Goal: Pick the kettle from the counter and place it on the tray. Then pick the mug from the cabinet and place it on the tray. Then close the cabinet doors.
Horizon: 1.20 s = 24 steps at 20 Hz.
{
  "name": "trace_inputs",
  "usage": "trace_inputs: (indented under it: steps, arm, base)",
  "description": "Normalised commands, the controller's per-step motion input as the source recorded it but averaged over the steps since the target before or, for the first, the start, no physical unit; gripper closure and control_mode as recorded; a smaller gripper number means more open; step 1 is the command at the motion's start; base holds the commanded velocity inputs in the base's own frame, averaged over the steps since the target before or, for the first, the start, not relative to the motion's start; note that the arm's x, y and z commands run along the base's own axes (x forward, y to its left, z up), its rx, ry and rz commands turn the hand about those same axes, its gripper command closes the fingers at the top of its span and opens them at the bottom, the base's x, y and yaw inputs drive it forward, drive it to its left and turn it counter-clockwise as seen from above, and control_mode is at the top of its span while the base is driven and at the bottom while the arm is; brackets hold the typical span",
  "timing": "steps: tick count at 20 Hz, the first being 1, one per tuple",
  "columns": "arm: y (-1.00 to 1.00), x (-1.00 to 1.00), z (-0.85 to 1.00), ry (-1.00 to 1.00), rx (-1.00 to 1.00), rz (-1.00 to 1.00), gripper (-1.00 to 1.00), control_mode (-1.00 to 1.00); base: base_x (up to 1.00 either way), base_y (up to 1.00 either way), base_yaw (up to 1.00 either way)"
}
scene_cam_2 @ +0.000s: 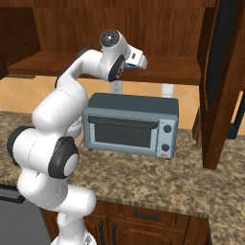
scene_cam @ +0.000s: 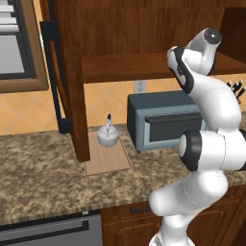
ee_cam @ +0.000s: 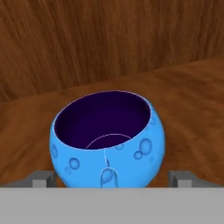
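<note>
The blue mug (ee_cam: 107,140) stands upright on the cabinet shelf (ee_cam: 188,92), dark inside, very close in the hand view. My gripper (ee_cam: 111,179) is open, with one fingertip (ee_cam: 43,179) left of the mug and the other right of it, both apart from its sides. In the right base view my hand (scene_cam_2: 136,60) reaches over the shelf (scene_cam_2: 162,69). The silvery kettle (scene_cam: 107,135) sits upright on the tan tray (scene_cam: 113,161) on the counter (scene_cam: 38,163). Both cabinet doors stand open: the left door (scene_cam: 72,81) and the right door (scene_cam_2: 222,81).
A grey-blue toaster oven (scene_cam: 163,120) stands on the counter under the shelf, right of the tray. A knife block (scene_cam: 238,89) is at the far right. Lower drawers (scene_cam_2: 143,220) and a dishwasher front (scene_cam: 48,233) sit below the counter edge.
</note>
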Motion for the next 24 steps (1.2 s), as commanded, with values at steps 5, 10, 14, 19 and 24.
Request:
trace_inputs:
  steps: [5,10,14,19,24]
  arm:
    - [0.0,0.0,0.0,-0.01,-0.04,-0.02,-1.0,-1.0]
    - [0.0,-0.09,0.0,0.0,0.0,-0.03,-1.0,-1.0]
    - [0.0,-0.09,0.0,0.0,0.0,-0.04,-1.0,-1.0]
    - [0.0,-0.09,0.0,0.0,0.0,-0.03,1.0,-1.0]
    - [-0.01,-0.01,-0.01,0.0,0.0,0.0,1.0,-1.0]
  base:
    - [0.0,0.0,0.0]
    - [0.0,0.0,0.0]
    - [0.0,0.0,0.0]
    - [0.0,0.0,0.0]
    - [0.0,0.0,0.0]
